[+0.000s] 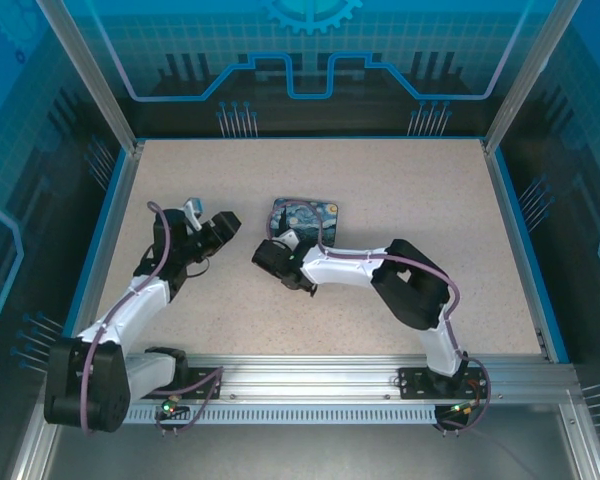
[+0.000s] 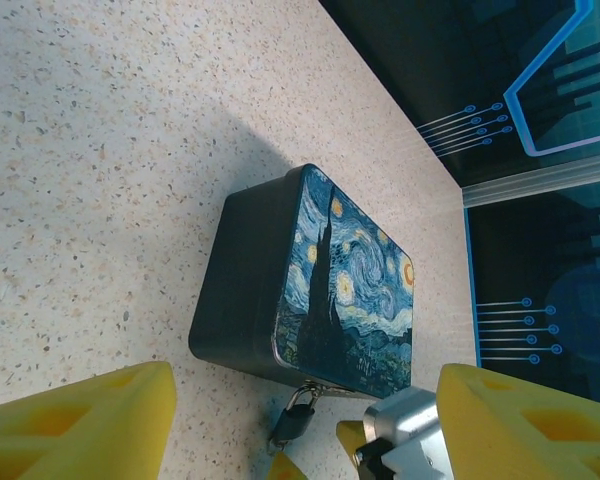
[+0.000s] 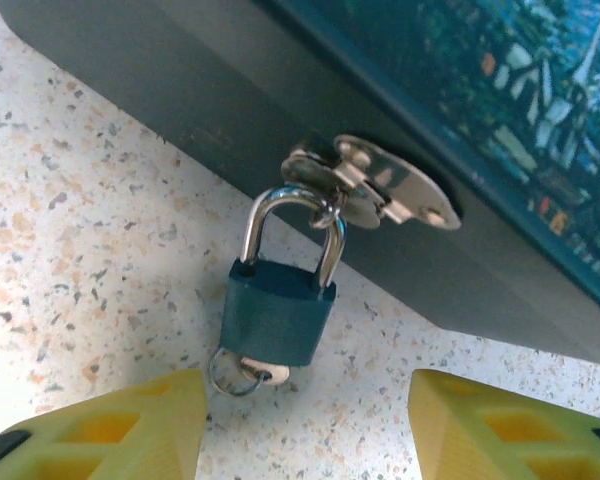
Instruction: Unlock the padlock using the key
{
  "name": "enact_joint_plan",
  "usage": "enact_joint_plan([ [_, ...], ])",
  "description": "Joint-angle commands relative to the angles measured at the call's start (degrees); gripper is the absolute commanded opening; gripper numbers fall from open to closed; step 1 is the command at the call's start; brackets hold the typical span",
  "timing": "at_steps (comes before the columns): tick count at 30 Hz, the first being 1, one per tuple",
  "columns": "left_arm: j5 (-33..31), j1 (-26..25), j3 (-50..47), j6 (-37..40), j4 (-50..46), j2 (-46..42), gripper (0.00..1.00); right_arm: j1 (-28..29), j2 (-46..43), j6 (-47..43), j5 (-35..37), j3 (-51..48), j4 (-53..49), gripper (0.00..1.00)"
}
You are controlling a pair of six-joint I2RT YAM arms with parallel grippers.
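A small dark padlock hangs by its silver shackle from the hasp of a blue-and-yellow painted tin and lies on the table. The key sticks in the padlock's underside, and a thin wire ring hangs from it. My right gripper stands open just short of the padlock, a yellow finger on each side and nothing between them. My left gripper is open too, looking at the tin and the padlock from the left. From above, the left gripper and the right gripper sit close to the tin.
The tin rests on a speckled beige table with a blue rim and dark printed walls around it. Yellow fingertips and a metal part of the right gripper poke into the left wrist view beside the padlock.
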Motion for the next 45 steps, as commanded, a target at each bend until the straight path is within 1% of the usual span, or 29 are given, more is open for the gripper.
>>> enact_joint_plan([
  [1,1.01,0.63,-1.71,-0.36,-1.69,-1.66,0.71,0.54,1.46,0.52,2.43,1.54,-0.07,0.55],
  [9,0.73,0.99,-2.15,-0.1,-3.3,-3.66,0.71,0.61,4.37,-0.66,1.1,3.97,2.33,0.54],
  [13,0.6,1.1,-2.24,0.13,-4.1,-4.39,0.71,0.28,5.5,-0.5,0.9,4.32,2.92,0.52],
  [18,0.56,1.15,-2.52,0.15,-4.46,-4.73,0.71,-0.17,5.23,-0.48,1.22,2.39,4.59,0.48],
  [26,0.41,1.18,-2.7,0.43,-5.57,-5.97,0.72,-1.41,4.32,-1.02,-1.04,-1.22,8.54,0.4],
  [29,0.25,1.18,-2.86,0.55,-5.97,-6.48,0.72,-2.05,2.68,-1.78,-2.29,-4.02,11.97,0.36],
  [32,0.21,1.18,-2.99,0.67,-6.14,-6.57,0.72,-2.75,0.92,-2.84,-3.94,-6.62,15.98,0.29],
  [36,0.43,1.18,-2.8,0.89,-6.7,-6.79,0.72,-3.23,-3.3,-4.52,-5.97,-11.83,22.25,0.17],
  [40,0.68,1.18,-1.66,2.55,-9.46,-8.27,0.72,-4.51,-8.75,-6.11,-11.29,-19.31,31.31,0.07],
  [45,1.83,0.6,-1.66,2.54,-10.28,-10.03,0.71,-7.03,-12.77,-8.51,-20.73,-26.81,42.0,0.05],
])
